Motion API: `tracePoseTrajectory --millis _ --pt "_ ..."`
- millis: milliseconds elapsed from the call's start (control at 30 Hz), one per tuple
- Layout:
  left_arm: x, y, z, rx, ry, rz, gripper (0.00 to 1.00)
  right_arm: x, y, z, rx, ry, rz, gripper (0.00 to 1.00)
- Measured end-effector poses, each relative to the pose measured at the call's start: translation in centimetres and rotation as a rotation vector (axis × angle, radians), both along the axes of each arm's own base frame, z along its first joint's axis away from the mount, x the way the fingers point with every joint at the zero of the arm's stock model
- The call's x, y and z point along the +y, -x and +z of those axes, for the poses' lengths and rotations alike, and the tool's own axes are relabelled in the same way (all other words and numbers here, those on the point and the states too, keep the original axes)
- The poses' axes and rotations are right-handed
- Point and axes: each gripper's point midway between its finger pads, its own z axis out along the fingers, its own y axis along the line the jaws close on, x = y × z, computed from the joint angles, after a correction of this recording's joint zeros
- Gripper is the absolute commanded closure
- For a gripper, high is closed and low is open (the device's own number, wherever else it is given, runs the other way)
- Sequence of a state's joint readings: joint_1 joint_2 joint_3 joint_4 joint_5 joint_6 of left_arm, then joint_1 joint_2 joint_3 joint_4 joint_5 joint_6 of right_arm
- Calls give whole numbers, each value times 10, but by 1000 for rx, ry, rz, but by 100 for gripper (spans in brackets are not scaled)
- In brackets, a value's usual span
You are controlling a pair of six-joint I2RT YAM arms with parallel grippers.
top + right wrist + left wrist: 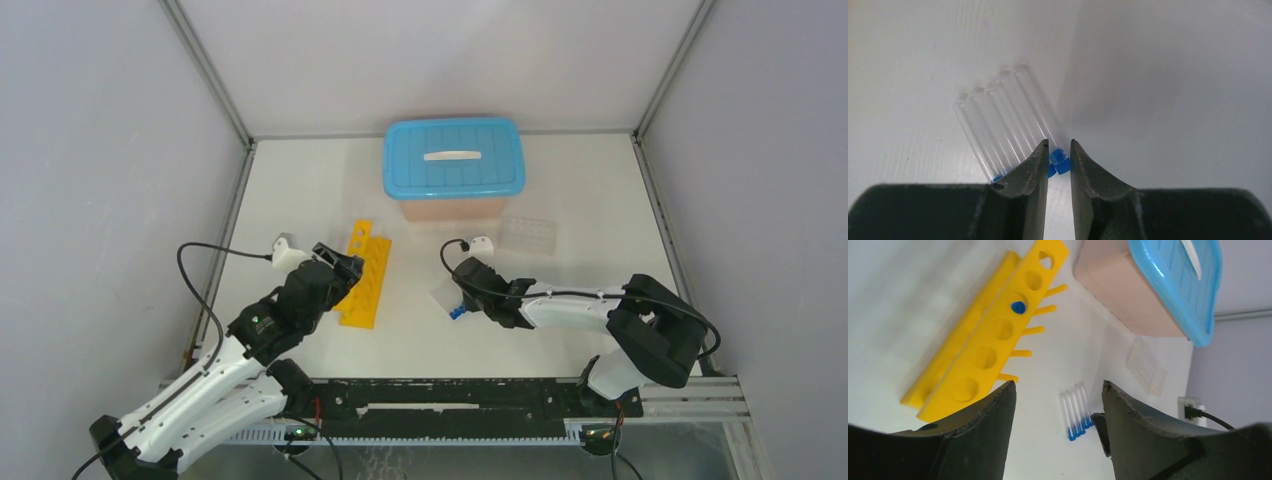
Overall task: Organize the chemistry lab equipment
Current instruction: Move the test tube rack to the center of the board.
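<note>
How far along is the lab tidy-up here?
Done: one tube stands in the rack. In hand: the right gripper brackets a cap among the loose tubes; grip unclear. The left gripper is open, empty. Left: those tubes, probably the tray.

Blue-lidded plastic box (454, 160) at back of white table (310, 190); lid shut.
</note>
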State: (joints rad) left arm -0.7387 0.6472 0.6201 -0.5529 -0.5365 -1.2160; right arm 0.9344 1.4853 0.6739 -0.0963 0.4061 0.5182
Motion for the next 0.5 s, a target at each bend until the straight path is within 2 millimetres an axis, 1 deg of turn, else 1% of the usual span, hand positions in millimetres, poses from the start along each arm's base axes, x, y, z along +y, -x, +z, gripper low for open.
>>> tracePoseTrajectory --millis 133,300,400,500 --pt "10 3 -15 54 -52 43 30 -1 0 -2 7 2 2 71" --pt "18 6 -35 131 -138 61 31 0 0 -3 11 -6 5 71" --pt "21 7 -38 158 -185 62 31 -3 0 -6 16 -5 0 71" --pt "23 5 -36 169 -232 60 31 -6 0 -8 21 -1 -5 71"
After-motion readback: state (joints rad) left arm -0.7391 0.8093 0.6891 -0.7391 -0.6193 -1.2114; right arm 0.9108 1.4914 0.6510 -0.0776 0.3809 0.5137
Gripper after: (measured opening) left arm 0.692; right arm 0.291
